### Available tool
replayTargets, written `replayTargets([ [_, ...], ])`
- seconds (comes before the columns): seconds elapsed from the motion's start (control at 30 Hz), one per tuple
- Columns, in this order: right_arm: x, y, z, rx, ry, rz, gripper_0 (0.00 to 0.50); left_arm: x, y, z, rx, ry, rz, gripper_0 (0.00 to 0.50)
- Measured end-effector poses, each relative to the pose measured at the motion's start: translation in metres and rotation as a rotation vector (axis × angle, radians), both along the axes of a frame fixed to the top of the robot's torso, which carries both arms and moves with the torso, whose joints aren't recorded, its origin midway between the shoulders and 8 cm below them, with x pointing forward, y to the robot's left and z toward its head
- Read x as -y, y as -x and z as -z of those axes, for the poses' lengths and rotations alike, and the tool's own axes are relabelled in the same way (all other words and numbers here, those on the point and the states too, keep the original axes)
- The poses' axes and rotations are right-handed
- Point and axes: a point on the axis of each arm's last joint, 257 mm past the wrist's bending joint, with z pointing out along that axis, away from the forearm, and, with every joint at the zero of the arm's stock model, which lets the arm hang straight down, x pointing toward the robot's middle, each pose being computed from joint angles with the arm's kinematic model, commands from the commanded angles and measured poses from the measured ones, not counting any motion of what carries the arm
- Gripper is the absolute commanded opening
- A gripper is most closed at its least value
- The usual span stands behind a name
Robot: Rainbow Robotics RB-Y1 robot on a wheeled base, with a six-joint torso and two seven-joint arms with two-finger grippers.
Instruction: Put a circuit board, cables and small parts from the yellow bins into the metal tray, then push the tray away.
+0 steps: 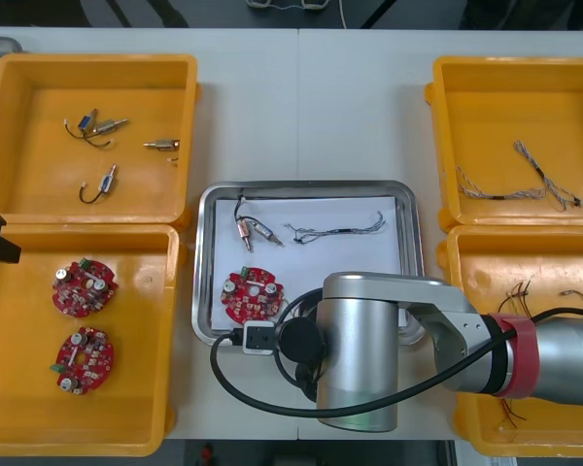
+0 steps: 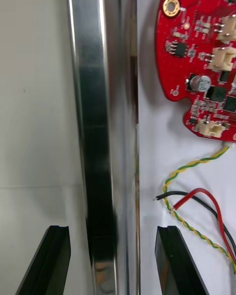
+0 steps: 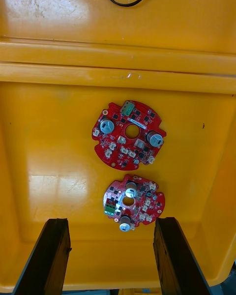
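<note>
The metal tray point(image 1: 301, 186) lies mid-table and holds a round red circuit board point(image 1: 250, 294), a twisted blue and white cable point(image 1: 335, 230) and a black cable with small metal parts point(image 1: 253, 226). My right arm point(image 1: 360, 349) hangs over the tray's near edge. My right gripper point(image 2: 110, 260) is open and straddles the tray's rim point(image 2: 93, 128): one finger over the table, the other over the white inside, near a red and yellow cable point(image 2: 196, 201) and the board point(image 2: 201, 54). My left gripper point(image 3: 110, 258) is open above two boards point(image 3: 129, 134) in a bin.
Two yellow bins stand at each side. The left far bin point(image 1: 92, 68) holds black cables with metal parts, the left near bin point(image 1: 126, 427) two boards. The right far bin point(image 1: 505, 73) holds a twisted cable. The right near bin point(image 1: 486, 262) has thin wires.
</note>
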Motion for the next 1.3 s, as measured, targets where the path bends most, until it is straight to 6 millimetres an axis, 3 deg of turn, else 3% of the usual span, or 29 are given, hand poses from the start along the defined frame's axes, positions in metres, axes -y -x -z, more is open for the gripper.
replayTargets([
  [0.03, 0.000, 0.001, 0.000, -0.001, 0.001, -0.001, 0.426, 0.000, 0.000, 0.000, 0.000, 0.000, 0.000, 0.500],
  [0.07, 0.000, 0.001, 0.001, -0.001, 0.001, -0.002, 0.224, 0.000, 0.000, 0.000, 0.000, 0.000, 0.000, 0.500],
  [0.1, 0.000, 0.001, 0.001, -0.001, 0.002, -0.003, 0.224, 0.000, 0.000, 0.000, 0.000, 0.000, 0.000, 0.500],
  [0.13, 0.000, 0.001, 0.001, -0.001, 0.002, -0.003, 0.131, 0.000, 0.000, 0.000, 0.000, 0.000, 0.000, 0.500],
  [0.23, 0.000, 0.001, 0.001, -0.001, 0.001, -0.003, 0.054, 0.000, 0.000, 0.000, 0.000, 0.000, 0.000, 0.500],
  [0.4, -0.001, -0.002, -0.001, 0.015, 0.001, -0.003, 0.012, 0.000, 0.000, 0.000, 0.000, 0.000, 0.000, 0.500],
  [0.83, -0.003, -0.014, -0.010, 0.057, 0.002, -0.007, 0.001, 0.000, 0.000, 0.000, 0.000, 0.000, 0.000, 0.500],
  [1.3, -0.006, -0.053, -0.046, 0.166, 0.022, -0.019, 0.000, 0.000, 0.000, 0.000, -0.001, 0.000, 0.000, 0.500],
])
